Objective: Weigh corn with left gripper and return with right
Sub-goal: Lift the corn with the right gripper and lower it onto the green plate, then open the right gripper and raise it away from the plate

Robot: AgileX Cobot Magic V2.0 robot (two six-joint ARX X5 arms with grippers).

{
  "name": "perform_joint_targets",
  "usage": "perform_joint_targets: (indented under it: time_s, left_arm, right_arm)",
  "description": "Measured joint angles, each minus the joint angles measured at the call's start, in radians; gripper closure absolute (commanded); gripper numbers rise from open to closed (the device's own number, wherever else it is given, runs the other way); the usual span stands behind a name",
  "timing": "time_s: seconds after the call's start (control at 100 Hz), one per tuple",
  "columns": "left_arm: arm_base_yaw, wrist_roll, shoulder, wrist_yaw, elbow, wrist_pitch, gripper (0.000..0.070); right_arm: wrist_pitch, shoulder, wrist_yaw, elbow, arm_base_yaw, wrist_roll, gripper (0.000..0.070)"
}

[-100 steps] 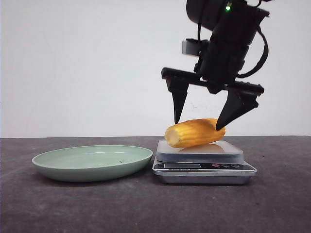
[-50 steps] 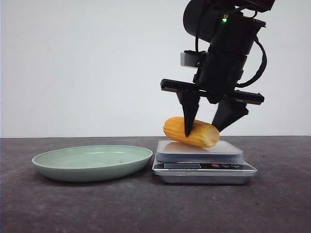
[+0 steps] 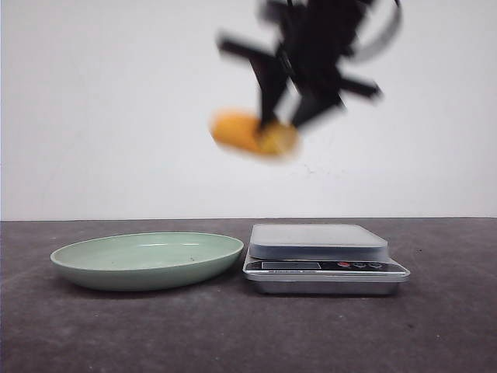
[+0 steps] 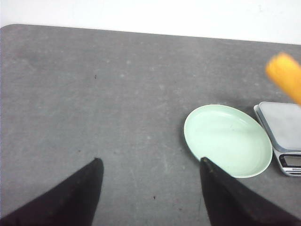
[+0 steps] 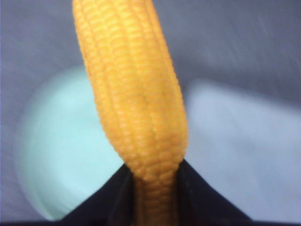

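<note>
The corn (image 3: 252,134) is a yellow-orange cob, blurred in the front view, held high in the air above the gap between the plate and the scale. My right gripper (image 3: 283,124) is shut on it; in the right wrist view the corn (image 5: 136,103) sticks out from between the black fingers (image 5: 113,197). The corn's end also shows in the left wrist view (image 4: 286,74). My left gripper (image 4: 149,162) is open and empty, over bare table beside the plate; it does not show in the front view. The silver scale (image 3: 324,256) stands bare.
A pale green plate (image 3: 147,259) lies left of the scale, also in the left wrist view (image 4: 228,140) and under the corn in the right wrist view (image 5: 61,141). The table is dark grey; a white wall stands behind.
My right gripper closed on the corn on the scale, then lifted it up and to the left. The scale's platform is now bare.
</note>
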Motion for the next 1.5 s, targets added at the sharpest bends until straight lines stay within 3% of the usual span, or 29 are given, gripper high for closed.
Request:
perform_joint_targets:
  time_s: [0.35, 0.84, 1.301, 1.341, 1.451, 1.501]
  left_arm:
    - [0.0, 0.0, 0.0, 0.0, 0.0, 0.004, 0.0309]
    - [0.0, 0.0, 0.0, 0.0, 0.0, 0.006, 0.0309]
    - [0.0, 0.0, 0.0, 0.0, 0.0, -0.005, 0.0309]
    - [0.0, 0.0, 0.0, 0.0, 0.0, -0.005, 0.0309]
    - [0.0, 0.0, 0.0, 0.0, 0.0, -0.006, 0.0309]
    - [0.0, 0.0, 0.0, 0.0, 0.0, -0.007, 0.0309]
  right_arm:
    - [-0.021, 0.127, -0.014, 0.256, 0.079, -0.037, 0.07]
    - [-0.032, 0.422, -0.013, 0.261, 0.148, 0.006, 0.07]
    - [-0.135, 0.464, 0.035, 0.261, 0.147, 0.023, 0.0698]
    - [-0.137, 0.464, 0.034, 0.261, 0.147, 0.023, 0.0654]
    - [-0.138, 0.464, 0.035, 0.261, 0.147, 0.023, 0.0403]
    - [-0.137, 0.464, 0.035, 0.261, 0.148, 0.024, 0.0342]
